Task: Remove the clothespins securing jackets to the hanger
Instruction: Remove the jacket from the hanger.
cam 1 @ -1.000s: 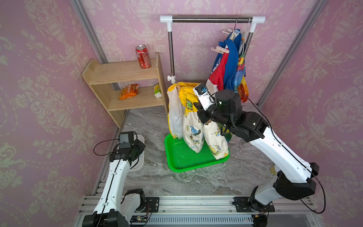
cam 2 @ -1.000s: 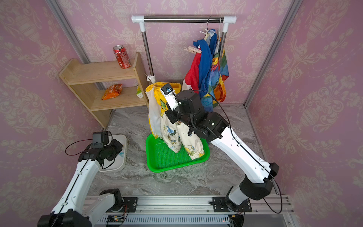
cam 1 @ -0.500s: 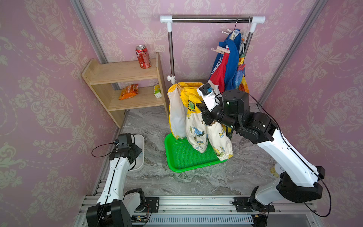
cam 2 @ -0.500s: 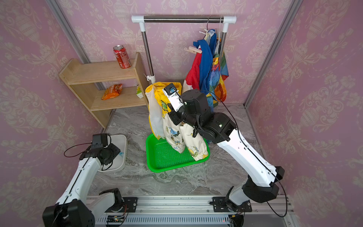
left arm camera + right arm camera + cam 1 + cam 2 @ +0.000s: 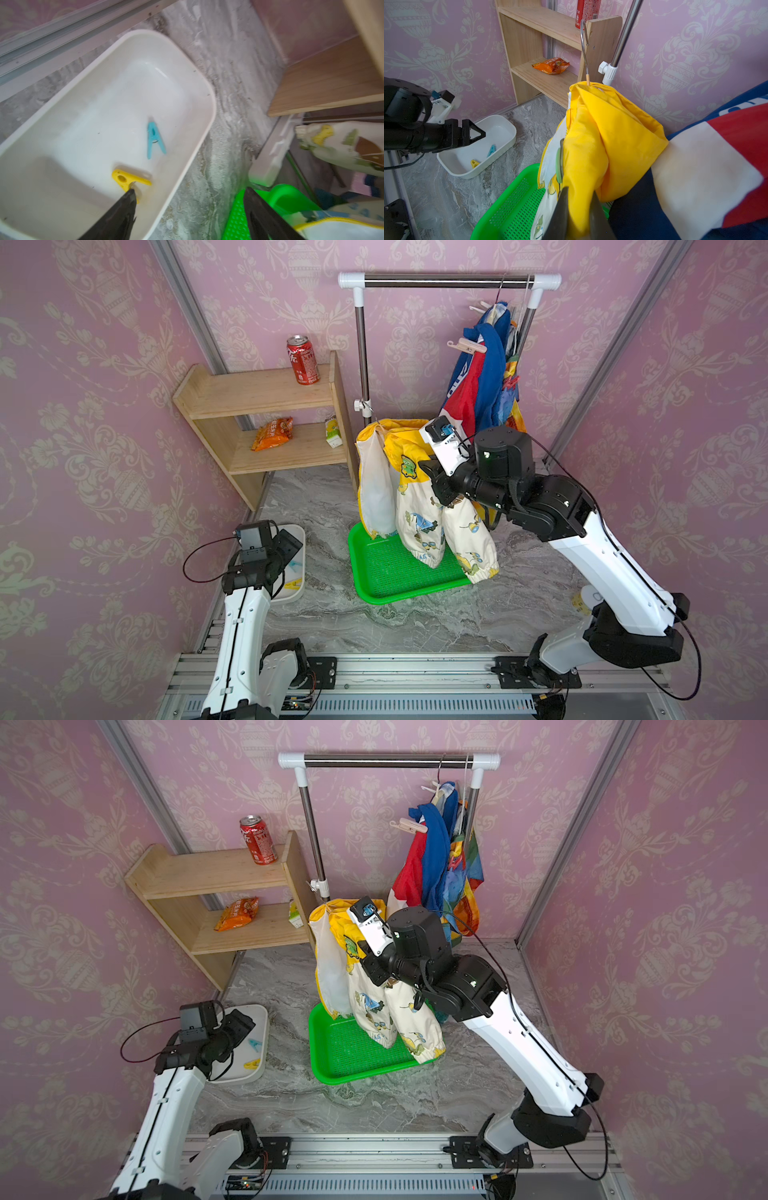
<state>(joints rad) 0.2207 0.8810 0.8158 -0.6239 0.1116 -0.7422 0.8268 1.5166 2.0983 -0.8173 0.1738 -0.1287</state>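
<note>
Yellow clothespin [image 5: 131, 179] and light blue clothespin [image 5: 154, 140], small plastic spring clips, lie apart in white bin [image 5: 211, 99], near left. My left gripper [image 5: 189, 190] hovers wide open above; my right gripper [image 5: 579, 191] pinches yellow jacket [image 5: 612, 135].

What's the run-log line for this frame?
left gripper: open above white plastic tub | tub holds: yellow plastic clothespin, light-blue plastic clothespin | right gripper: shut on yellow dinosaur-print jacket
</note>
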